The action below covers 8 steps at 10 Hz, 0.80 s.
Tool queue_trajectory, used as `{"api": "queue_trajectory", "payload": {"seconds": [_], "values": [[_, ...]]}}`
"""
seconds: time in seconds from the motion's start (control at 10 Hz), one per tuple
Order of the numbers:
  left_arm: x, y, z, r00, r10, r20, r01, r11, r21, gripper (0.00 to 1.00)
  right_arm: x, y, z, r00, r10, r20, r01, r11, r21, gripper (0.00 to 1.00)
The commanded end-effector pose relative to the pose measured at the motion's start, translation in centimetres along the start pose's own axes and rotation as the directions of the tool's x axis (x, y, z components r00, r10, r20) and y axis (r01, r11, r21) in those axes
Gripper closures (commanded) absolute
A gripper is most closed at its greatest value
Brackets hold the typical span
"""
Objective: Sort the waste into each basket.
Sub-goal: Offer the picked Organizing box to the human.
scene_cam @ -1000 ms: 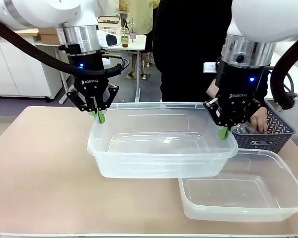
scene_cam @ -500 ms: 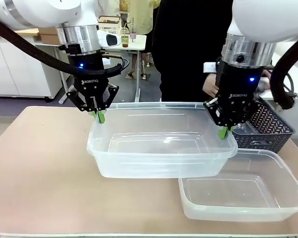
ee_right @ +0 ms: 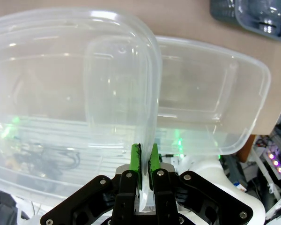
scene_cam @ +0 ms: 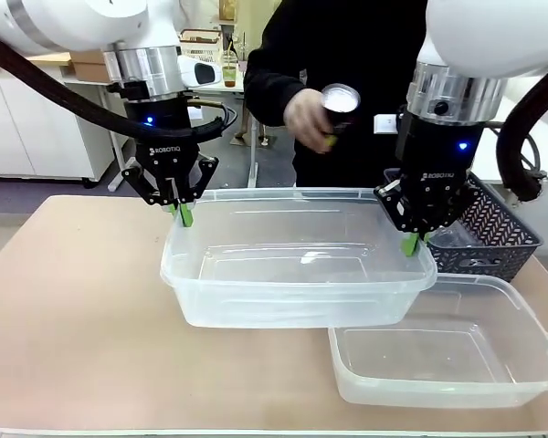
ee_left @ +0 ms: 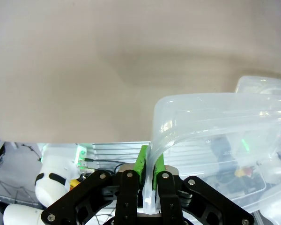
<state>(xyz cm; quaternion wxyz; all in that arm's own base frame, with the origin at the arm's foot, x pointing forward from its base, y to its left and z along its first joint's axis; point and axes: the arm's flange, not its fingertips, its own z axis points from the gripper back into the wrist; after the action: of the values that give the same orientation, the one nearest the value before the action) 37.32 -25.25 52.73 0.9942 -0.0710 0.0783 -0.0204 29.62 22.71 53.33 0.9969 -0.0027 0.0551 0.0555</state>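
Raised out of the dark basket (scene_cam: 504, 239), the person's hand (scene_cam: 303, 117) now holds a blurred, possibly black can (scene_cam: 338, 102) above the upper tub (scene_cam: 292, 278). The left gripper (scene_cam: 183, 215) and right gripper (scene_cam: 409, 245) each clamp an opposite rim wall of that tub between green pads (ee_right: 136, 159). The lower tub (scene_cam: 438, 370) lies partly beneath it.

A tan desk (scene_cam: 73, 301) with a matte top takes up the lower half of the front view, with a pale strip along its near edge at the bottom of the frame. Behind it, at the left, a grey floor (scene_cam: 64, 193) runs back to white cabinets (scene_cam: 27, 137) at the upper left. Cardboard boxes (scene_cam: 87, 66) sit above the cabinets. At the upper middle a white table (scene_cam: 251, 80) on thin pale legs carries cups (scene_cam: 229, 73). The light is even and bright, with no hard shadows. In the left wrist view a soft grey shadow lies on the desk.
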Motion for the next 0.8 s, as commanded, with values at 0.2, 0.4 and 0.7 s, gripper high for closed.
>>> {"api": "queue_trajectory", "payload": {"seconds": [0.2,0.4,0.7], "values": [[-0.04,-0.17,0.24,1.0,-0.004,0.008,0.004,1.0,0.001,0.93,-0.32,0.62,0.56,1.0,-0.005,0.0,0.005,1.0,0.001,0.91],[-0.04,-0.17,0.24,1.0,-0.004,0.008,0.004,1.0,0.001,0.93,-0.32,0.62,0.56,1.0,-0.005,0.0,0.005,1.0,0.001,0.91],[-0.04,-0.17,0.24,1.0,-0.004,0.008,0.004,1.0,0.001,0.93,-0.32,0.62,0.56,1.0,-0.005,0.0,0.005,1.0,0.001,0.91]]}}
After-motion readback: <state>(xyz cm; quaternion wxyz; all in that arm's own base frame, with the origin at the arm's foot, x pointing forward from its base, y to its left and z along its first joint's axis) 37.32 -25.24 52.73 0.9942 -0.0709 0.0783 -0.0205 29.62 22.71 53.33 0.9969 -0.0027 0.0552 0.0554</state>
